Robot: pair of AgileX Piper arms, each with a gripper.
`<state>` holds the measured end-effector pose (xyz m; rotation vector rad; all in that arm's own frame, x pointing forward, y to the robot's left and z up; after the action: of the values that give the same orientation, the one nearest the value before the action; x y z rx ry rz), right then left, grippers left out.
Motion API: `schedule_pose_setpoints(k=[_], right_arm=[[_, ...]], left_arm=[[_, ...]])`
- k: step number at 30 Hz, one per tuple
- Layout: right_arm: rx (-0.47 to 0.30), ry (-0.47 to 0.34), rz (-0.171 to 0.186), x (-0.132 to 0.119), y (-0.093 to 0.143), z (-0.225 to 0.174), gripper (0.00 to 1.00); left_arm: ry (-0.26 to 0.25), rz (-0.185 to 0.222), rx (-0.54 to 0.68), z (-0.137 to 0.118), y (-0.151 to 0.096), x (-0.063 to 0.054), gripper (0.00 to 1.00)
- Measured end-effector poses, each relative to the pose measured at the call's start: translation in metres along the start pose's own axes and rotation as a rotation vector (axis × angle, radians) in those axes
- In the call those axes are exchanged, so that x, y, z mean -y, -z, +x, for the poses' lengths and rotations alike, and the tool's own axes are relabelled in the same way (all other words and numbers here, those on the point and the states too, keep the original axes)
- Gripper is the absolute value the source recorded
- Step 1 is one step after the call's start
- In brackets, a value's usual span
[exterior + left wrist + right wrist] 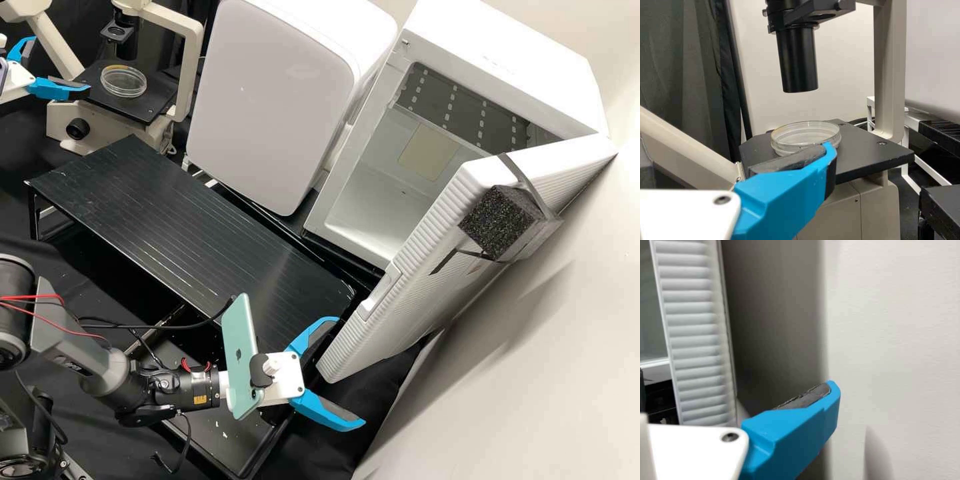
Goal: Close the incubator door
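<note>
Right gripper (351,372) nearest: jaws wide apart, empty, by free edge of door (427,300). Door stands wide open on incubator (520,67); closing apparently not begun, full swing and seating remaining. Left gripper (61,63) near dish (125,81) on microscope (110,127), jaws spread, nothing held.

**Bright blue, white, mint, black**

I wear white and bright blue on my right gripper (351,372). The incubator door (413,293) is white, patterned with fine parallel ribs; the foam block (495,217) is speckled black, the phone (240,340) mint green.
</note>
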<state>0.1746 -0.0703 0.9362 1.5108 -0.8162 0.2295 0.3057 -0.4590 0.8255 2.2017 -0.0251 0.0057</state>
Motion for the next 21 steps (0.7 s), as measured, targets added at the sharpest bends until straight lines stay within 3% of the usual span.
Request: schedule_pose_setpoints(k=[8, 19, 21], right_arm=[[-0.042, 0.032, 0.019, 0.003, 0.006, 0.003, 1.0], [-0.164, 0.147, 0.134, 0.008, 0.022, -0.002, 1.0], [-0.18, 0.156, 0.168, 0.007, 0.025, -0.003, 1.0]], left_arm=[[0.0, 0.0, 0.0, 0.0, 0.0, 0.0, 1.0], [0.0, 0.0, 0.0, 0.0, 0.0, 0.0, 1.0], [0.0, 0.0, 0.0, 0.0, 0.0, 0.0, 1.0]])
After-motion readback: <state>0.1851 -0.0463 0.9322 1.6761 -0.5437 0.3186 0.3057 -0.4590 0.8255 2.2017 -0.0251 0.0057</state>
